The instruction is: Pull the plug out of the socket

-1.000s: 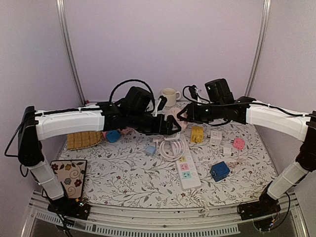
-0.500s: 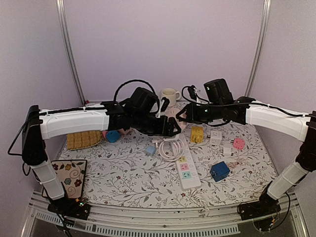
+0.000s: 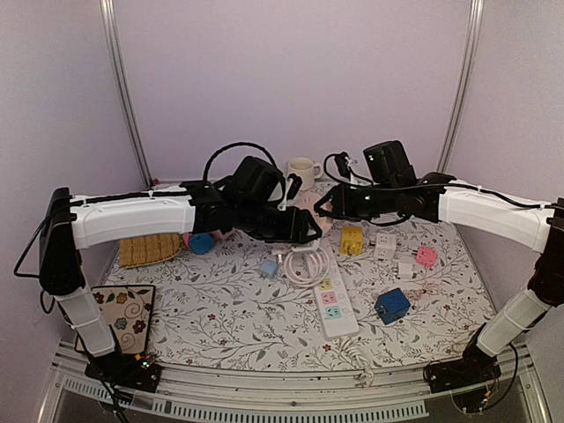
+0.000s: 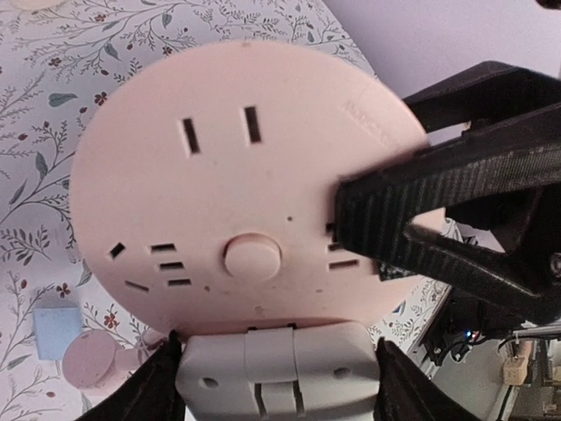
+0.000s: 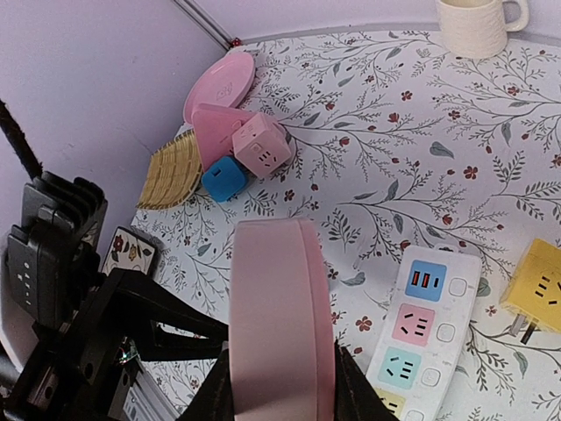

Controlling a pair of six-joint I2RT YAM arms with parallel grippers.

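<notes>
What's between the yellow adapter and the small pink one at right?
A white adapter sits between the yellow adapter and the pink one; the top view shows it.

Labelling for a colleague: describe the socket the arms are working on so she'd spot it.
High above the middle of the floral table, the right gripper holds up a round pink socket. Unlike the pink disc near the wicker mat, it is off the table, with a white plug at its rim.
</notes>
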